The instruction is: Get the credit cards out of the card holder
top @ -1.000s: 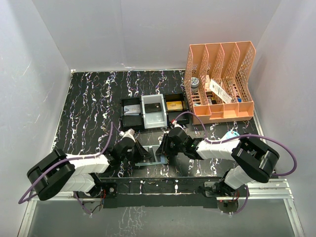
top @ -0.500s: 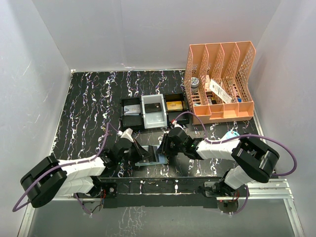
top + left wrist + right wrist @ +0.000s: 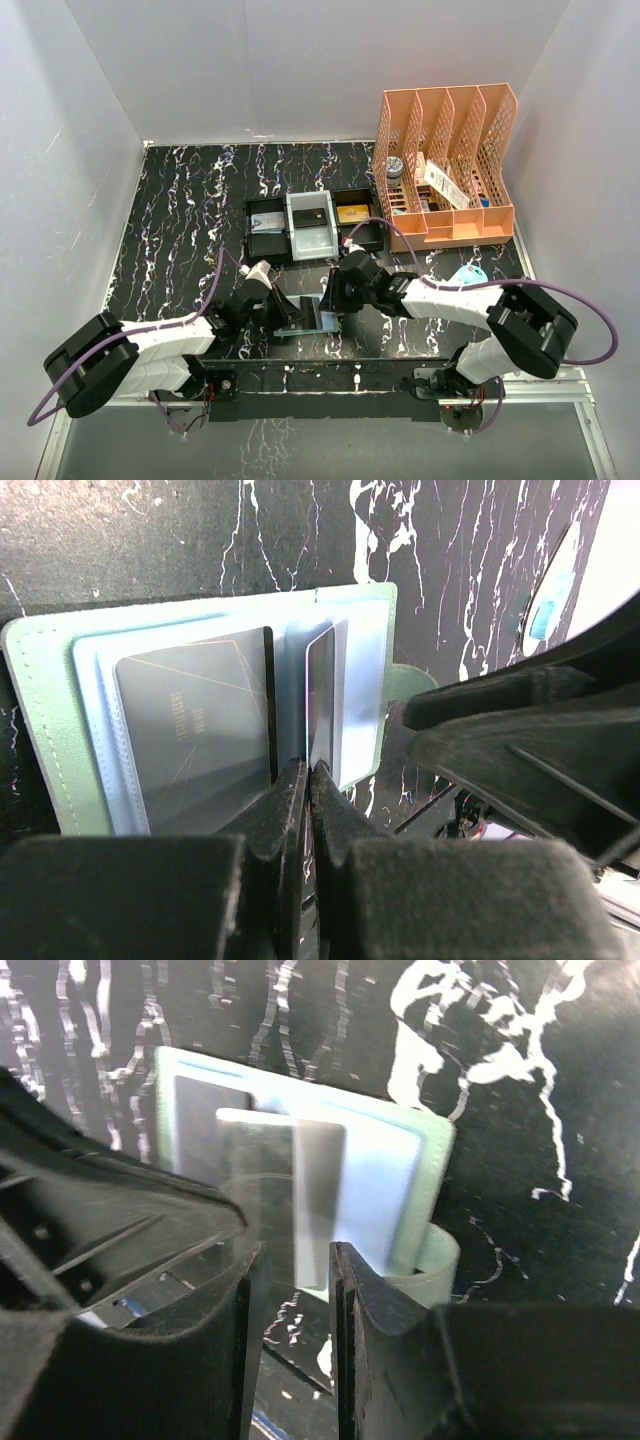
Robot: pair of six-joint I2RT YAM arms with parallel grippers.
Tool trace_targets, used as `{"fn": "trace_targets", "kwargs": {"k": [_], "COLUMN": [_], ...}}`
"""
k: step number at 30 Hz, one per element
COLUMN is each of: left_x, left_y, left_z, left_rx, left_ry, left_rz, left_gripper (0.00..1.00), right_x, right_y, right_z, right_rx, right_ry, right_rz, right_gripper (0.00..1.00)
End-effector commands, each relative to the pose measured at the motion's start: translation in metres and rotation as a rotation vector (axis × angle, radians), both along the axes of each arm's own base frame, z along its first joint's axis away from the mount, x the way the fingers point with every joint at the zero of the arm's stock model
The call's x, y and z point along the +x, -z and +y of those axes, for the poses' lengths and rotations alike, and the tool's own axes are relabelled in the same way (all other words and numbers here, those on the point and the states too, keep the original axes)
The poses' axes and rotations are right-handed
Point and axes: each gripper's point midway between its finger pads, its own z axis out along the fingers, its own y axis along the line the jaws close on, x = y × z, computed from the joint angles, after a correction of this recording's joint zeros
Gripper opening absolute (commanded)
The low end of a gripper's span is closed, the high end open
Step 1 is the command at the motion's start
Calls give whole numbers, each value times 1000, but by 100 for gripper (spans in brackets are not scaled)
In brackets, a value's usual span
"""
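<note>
Lying open on the black, white-veined marbled table (image 3: 180, 220), the soft sage-green bifold card holder (image 3: 40, 730) shows its pale blue pocketed inside. A dark grey rectangular plastic credit card (image 3: 190, 735) sits flat in a pocket of one leaf, its face printed with thin gold lines and text. Just beside the holder's fold, a second thin grey card (image 3: 320, 695) stands tilted up on edge from the other leaf. The left gripper (image 3: 308, 772) meets the holder from its left side in the top view. Its black fingers are pressed together, pinching the near edge of that tilted card. A small green side tab (image 3: 410, 680) sticks out from the holder's far leaf. The right gripper (image 3: 297, 1255) comes at the holder from the tab side, jaws part way apart and astride the holder's edge. Whether its fingers touch the holder cannot be told. Beyond the holder, away from the arms, a white rectangular tray (image 3: 310, 225) lies between two black rectangular trays (image 3: 265, 218), all side by side. Further beyond the holder and to its right stands a peach plastic lattice file organiser (image 3: 445, 165) with small things in its slots.
</note>
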Motion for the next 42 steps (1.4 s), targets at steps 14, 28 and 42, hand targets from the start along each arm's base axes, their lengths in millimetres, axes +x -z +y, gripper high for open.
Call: {"fn": "trace_targets", "kwargs": {"k": [14, 28, 42], "left_x": [0, -3, -8], "left_y": [-7, -12, -8], "left_z": [-5, -20, 11], "left_rx": [-6, -59, 8], "left_ry": [26, 92, 21], "left_rz": [-20, -25, -42], "left_gripper": [3, 4, 0], "right_x": [4, -4, 7], "right_y": [15, 26, -38], "right_z": [17, 5, 15], "right_rx": [-15, -20, 129], "right_ry": [-74, -34, -82], "right_rz": [30, 55, -132], "right_gripper": [28, 28, 46]}}
